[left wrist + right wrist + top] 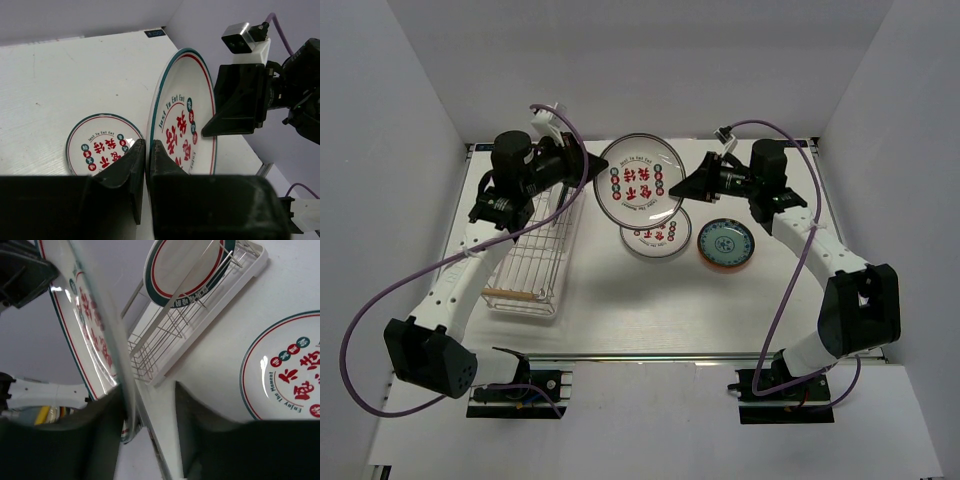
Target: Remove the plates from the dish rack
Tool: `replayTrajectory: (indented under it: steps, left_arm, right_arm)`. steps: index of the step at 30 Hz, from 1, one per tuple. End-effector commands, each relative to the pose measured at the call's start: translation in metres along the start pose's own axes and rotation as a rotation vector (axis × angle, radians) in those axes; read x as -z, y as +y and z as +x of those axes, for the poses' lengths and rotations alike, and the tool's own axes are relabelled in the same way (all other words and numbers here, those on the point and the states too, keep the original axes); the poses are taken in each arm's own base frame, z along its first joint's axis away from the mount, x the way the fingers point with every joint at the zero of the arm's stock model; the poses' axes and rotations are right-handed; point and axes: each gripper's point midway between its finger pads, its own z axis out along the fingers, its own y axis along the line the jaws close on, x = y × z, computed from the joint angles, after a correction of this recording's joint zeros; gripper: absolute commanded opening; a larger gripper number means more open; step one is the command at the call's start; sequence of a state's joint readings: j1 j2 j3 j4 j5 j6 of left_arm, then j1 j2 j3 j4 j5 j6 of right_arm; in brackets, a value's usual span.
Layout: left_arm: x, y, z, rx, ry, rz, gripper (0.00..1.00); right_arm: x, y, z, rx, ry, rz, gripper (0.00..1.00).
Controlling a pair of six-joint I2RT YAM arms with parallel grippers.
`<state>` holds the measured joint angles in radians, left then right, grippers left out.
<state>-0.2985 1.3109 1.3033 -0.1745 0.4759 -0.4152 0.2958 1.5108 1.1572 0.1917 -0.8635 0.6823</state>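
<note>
My left tool [146, 150] pinches the big white plate [640, 182] by its left rim above the surface [650, 310]. My right tool [150, 400] straddles the right rim, gaping. A smaller white plate [655, 238] lies beneath, and the dish rack [535, 265] sits to the left.

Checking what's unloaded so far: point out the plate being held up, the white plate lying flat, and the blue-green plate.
held plate [638, 182]: top external view, on its red-lettered centre.
flat white plate [656, 236]: top external view, on its lettered centre.
blue-green plate [725, 243]: top external view, on its patterned centre.
</note>
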Motion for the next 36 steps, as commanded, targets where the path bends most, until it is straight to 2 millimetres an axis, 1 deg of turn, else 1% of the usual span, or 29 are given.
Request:
replayTrajectory:
  steps: [1,3,4,5,7,8,9,10,12,13,14,15,16,17,18,19,20,21,22,23,24,25,26,28,29,31,32,34,36]
  left_arm:
    - [0.011,-0.024,-0.02,-0.015,-0.075,0.069,0.0]
    - [0.01,-0.023,-0.017,-0.012,-0.069,0.057,0.0]
    - [0.01,-0.02,-0.014,-0.001,-0.055,0.038,0.0]
    - [0.01,-0.015,-0.014,-0.007,-0.053,0.018,0.0]
    - [0.008,-0.009,-0.011,0.006,-0.039,-0.015,0.01]
    - [0.008,-0.003,-0.011,0.005,-0.04,-0.044,0.12]
    - [0.005,0.003,-0.008,0.016,-0.026,-0.07,0.27]
    - [0.007,0.007,-0.007,0.013,-0.012,-0.098,0.45]
    - [0.008,0.022,-0.006,0.017,-0.005,-0.186,0.65]
    - [0.013,0.026,-0.005,0.012,0.009,-0.222,0.98]
    - [0.016,0.032,-0.004,0.012,0.012,-0.258,0.98]
    - [0.021,0.046,-0.007,0.009,-0.009,-0.348,0.98]
    - [0.031,0.052,-0.007,0.01,-0.01,-0.399,0.98]
    - [0.037,0.058,-0.007,0.005,-0.017,-0.444,0.98]
    - [0.049,0.072,-0.009,-0.003,-0.032,-0.546,0.98]
    - [0.061,0.074,-0.014,-0.014,-0.055,-0.586,0.98]
    - [0.068,0.08,-0.013,-0.013,-0.061,-0.632,0.98]
    - [0.076,0.084,-0.014,-0.014,-0.07,-0.671,0.98]
    - [0.091,0.097,-0.014,-0.007,-0.082,-0.767,0.98]
    - [0.099,0.101,-0.013,0.0,-0.092,-0.807,0.98]
    - [0.108,0.108,-0.01,0.008,-0.095,-0.867,0.98]
    - [0.114,0.113,-0.009,0.022,-0.104,-0.892,0.98]
    - [0.118,0.114,-0.009,0.023,-0.115,-0.907,0.98]
    - [0.12,0.119,-0.004,0.023,-0.112,-0.928,0.98]
    - [0.12,0.121,-0.002,0.025,-0.109,-0.938,0.98]
    - [0.123,0.125,0.0,0.03,-0.107,-0.968,0.98]
    - [0.123,0.127,0.001,0.029,-0.1,-0.974,0.98]
    - [0.121,0.131,0.005,0.023,-0.08,-0.986,0.98]
    - [0.117,0.133,0.008,0.022,-0.069,-0.98,0.98]
  right_arm:
    - [0.001,0.009,-0.003,0.027,-0.023,-0.042,0.3]
    - [0.002,0.006,-0.004,0.025,-0.029,-0.029,0.15]
    - [0.002,0.007,-0.003,0.024,-0.028,-0.03,0.04]
    - [0.003,0.006,-0.003,0.022,-0.032,-0.023,0.0]
    - [0.003,0.006,-0.002,0.02,-0.031,-0.016,0.0]
    - [0.005,0.004,-0.003,0.019,-0.037,-0.006,0.0]
    - [0.004,0.003,-0.003,0.018,-0.037,0.004,0.0]
    - [0.005,-0.002,0.001,0.008,-0.027,0.028,0.0]
    - [0.006,-0.01,0.0,0.007,-0.028,0.073,0.0]
    - [0.006,-0.015,0.002,0.021,-0.023,0.091,0.0]
    - [0.008,-0.024,0.006,-0.003,-0.019,0.136,0.0]
    - [0.009,-0.03,0.006,-0.007,-0.02,0.165,0.0]
    - [0.011,-0.036,0.007,-0.014,-0.02,0.192,0.0]
    - [0.014,-0.05,0.013,-0.041,-0.008,0.255,0.0]
    - [0.016,-0.058,0.015,-0.055,-0.004,0.289,0.0]
    - [0.017,-0.065,0.017,-0.061,0.0,0.319,0.0]
    - [0.02,-0.078,0.018,-0.069,-0.008,0.38,0.0]
    - [0.021,-0.089,0.027,-0.098,0.014,0.42,0.0]
    - [0.022,-0.097,0.031,-0.11,0.023,0.446,0.0]
    - [0.022,-0.104,0.035,-0.12,0.033,0.467,0.0]
    - [0.02,-0.115,0.045,-0.15,0.061,0.486,0.0]
    - [0.02,-0.121,0.048,-0.163,0.07,0.499,0.0]
    - [0.019,-0.125,0.052,-0.177,0.082,0.504,0.0]
    - [0.015,-0.14,0.063,-0.218,0.111,0.524,0.0]
    - [0.013,-0.15,0.066,-0.237,0.122,0.547,0.0]
    - [0.013,-0.162,0.072,-0.254,0.131,0.599,0.0]
    - [0.014,-0.174,0.073,-0.252,0.123,0.649,0.0]
    - [0.016,-0.185,0.073,-0.256,0.116,0.679,0.0]
    - [0.011,-0.191,0.077,-0.262,0.131,0.684,0.0]
